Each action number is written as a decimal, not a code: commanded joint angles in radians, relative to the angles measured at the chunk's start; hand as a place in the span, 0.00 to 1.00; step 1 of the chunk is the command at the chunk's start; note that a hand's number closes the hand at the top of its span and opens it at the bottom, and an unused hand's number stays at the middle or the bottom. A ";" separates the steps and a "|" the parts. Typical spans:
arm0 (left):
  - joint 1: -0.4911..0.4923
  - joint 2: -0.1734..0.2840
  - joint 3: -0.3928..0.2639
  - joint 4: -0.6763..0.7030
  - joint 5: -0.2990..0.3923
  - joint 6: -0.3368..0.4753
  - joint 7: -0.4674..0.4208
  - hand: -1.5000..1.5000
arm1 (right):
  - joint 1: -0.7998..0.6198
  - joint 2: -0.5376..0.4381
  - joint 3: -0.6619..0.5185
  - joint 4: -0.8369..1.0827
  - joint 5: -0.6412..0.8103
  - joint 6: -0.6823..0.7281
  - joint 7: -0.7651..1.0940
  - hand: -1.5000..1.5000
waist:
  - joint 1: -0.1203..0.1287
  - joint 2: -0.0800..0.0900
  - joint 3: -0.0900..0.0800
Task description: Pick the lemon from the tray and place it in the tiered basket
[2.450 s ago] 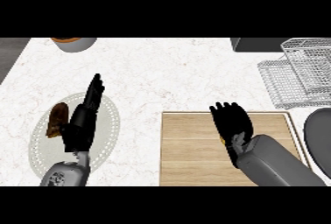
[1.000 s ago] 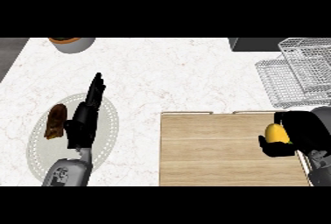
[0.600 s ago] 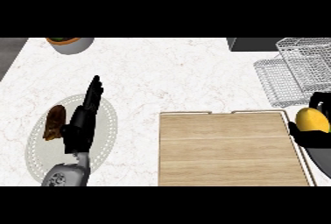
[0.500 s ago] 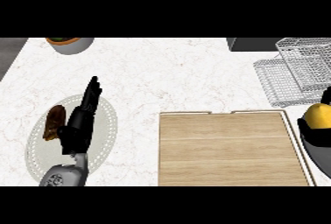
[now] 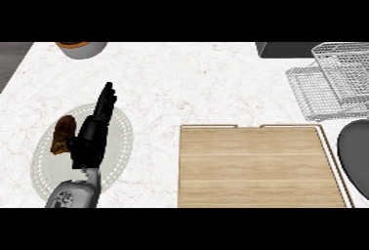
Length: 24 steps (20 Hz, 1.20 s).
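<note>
pale wooden tray (image 5: 256, 168), white wire basket (image 5: 333, 80)

The white marble bench (image 5: 187, 78) is carrying a wooden tray (image 5: 256, 168). Left of the tray a pale oval placemat (image 5: 122, 141) is lying; behind the tray to the right the wire tiered basket (image 5: 335, 80) is standing. A plant pot is sitting far behind the placemat.

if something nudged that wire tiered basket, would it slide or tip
The wire tiered basket looks like open mesh, so probably light and apt to slide on the smooth marble counter. Its stacked tiers suggest a push high up might tip it. Likely stiff.
</note>
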 commanded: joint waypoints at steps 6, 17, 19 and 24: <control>0.001 0.001 -0.005 0.018 -0.002 -0.025 -0.032 0.50 | -0.242 0.032 -0.059 0.264 -0.089 -0.015 -0.025 1.00 | 0.017 0.006 0.001; 0.015 0.004 -0.009 -0.013 -0.008 -0.019 -0.018 0.50 | -0.378 0.011 0.057 0.655 0.165 -0.210 -0.252 1.00 | 0.024 0.008 0.001; 0.044 -0.008 0.007 0.011 0.020 -0.024 -0.067 0.50 | -0.414 0.040 0.089 0.671 0.195 -0.220 -0.234 1.00 | 0.019 0.006 0.001; 0.008 -0.013 0.000 0.023 -0.007 0.002 -0.043 0.50 | -0.438 -0.002 0.092 0.900 0.273 -0.316 -0.418 1.00 | 0.020 0.007 0.001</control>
